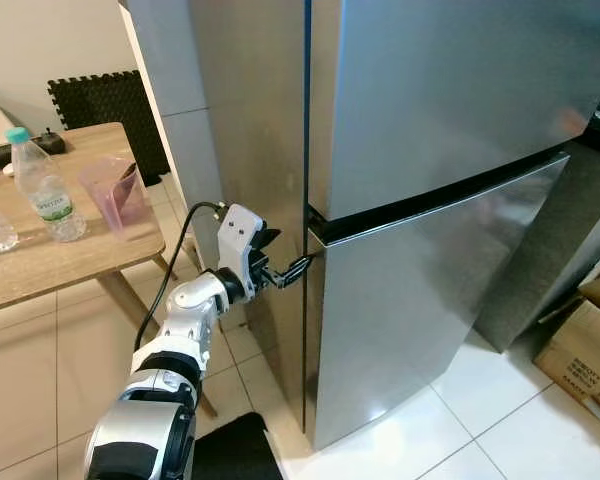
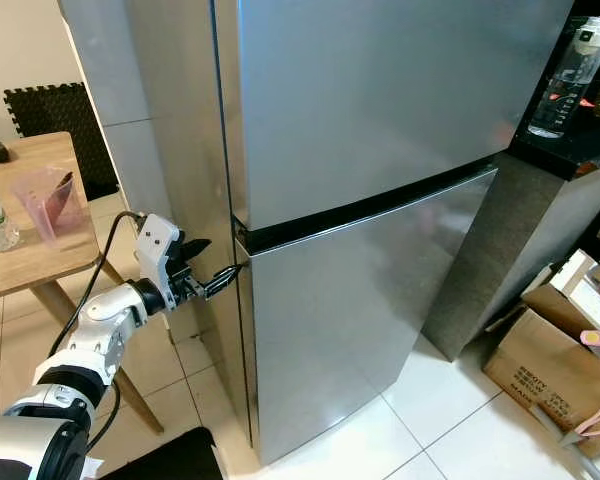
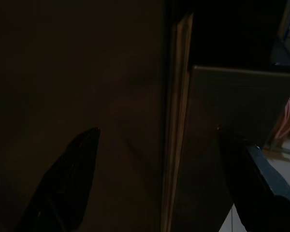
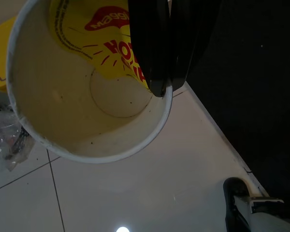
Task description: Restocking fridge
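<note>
**Left gripper at the fridge door seam, right gripper holding a noodle cup**

At far left a wooden tabletop carries a clear water bottle with a teal cap and, beside it, a pink translucent measuring jug. A dark controller-like object lies at the tabletop's back edge, and a black foam mat leans on the cream wall behind. The floor is pale glossy tile.

The left gripper reaches from the silver arm to the left edge of the stainless two-door fridge, its fingers spread apart around the edge of the lower door, just beneath the dark gap between the two doors. Both doors look closed.

Right of the fridge stands a dark grey counter with a clear drink bottle on top. Cardboard boxes sit on the floor at far right.

In the right wrist view, the right gripper has its fingers pinched together on the rim of an empty yellow-and-white Maggi noodle cup, held above the tile.
</note>
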Available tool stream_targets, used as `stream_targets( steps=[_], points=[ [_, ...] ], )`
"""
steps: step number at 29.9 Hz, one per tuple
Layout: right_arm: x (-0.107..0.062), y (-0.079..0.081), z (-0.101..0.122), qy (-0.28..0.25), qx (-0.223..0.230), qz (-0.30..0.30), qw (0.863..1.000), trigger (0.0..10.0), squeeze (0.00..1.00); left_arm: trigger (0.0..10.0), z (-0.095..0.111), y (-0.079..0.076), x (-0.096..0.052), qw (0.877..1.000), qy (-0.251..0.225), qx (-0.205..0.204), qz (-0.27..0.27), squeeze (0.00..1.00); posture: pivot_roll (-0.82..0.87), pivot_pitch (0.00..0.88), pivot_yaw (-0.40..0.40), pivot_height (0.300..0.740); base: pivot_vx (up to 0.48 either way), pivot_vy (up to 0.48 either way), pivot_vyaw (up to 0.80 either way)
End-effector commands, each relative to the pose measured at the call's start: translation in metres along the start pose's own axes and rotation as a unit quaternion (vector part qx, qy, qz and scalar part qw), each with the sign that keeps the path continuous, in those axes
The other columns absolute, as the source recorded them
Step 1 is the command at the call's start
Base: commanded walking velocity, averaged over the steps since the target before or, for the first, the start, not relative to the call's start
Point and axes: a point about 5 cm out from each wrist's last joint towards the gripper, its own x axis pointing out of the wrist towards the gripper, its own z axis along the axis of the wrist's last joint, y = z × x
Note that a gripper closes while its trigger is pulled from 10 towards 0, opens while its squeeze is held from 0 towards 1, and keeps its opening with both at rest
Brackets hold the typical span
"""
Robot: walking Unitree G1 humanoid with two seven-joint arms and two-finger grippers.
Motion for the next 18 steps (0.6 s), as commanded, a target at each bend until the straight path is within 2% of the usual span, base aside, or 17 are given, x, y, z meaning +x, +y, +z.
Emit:
stream_targets(
  steps=[1,9,13,14,18],
  points=[
    [0.000,0.001,-0.001,0.001,0.005,0.000,1.000,10.0,0.00,10.0,0.006,-0.005,0.009,1.000,-0.014,0.001,-0.008,0.00,-0.10,0.000,-0.019,0.740,0.000,0.000,0.00],
    [0.000,0.001,-0.001,0.001,0.006,-0.001,1.000,10.0,0.00,10.0,0.010,-0.017,0.017,0.998,-0.028,0.006,-0.052,0.00,-0.10,0.000,-0.019,0.740,0.000,0.000,0.00],
    [0.000,0.002,-0.002,0.001,0.005,0.000,1.000,10.0,0.00,10.0,0.012,-0.024,0.020,0.996,-0.039,-0.001,-0.085,0.00,-0.10,0.000,-0.018,0.740,0.000,0.000,0.00],
    [0.000,0.002,-0.002,0.002,0.005,0.000,1.000,10.0,0.00,10.0,0.012,-0.029,0.022,0.993,-0.044,-0.005,-0.112,0.00,-0.10,0.000,-0.018,0.740,0.000,0.000,0.00],
    [0.000,0.003,-0.002,0.002,0.005,0.000,1.000,10.0,0.00,10.0,0.010,-0.033,0.024,0.991,-0.029,0.002,-0.133,0.00,-0.10,0.000,-0.013,0.740,0.000,0.000,0.00]
  ],
)
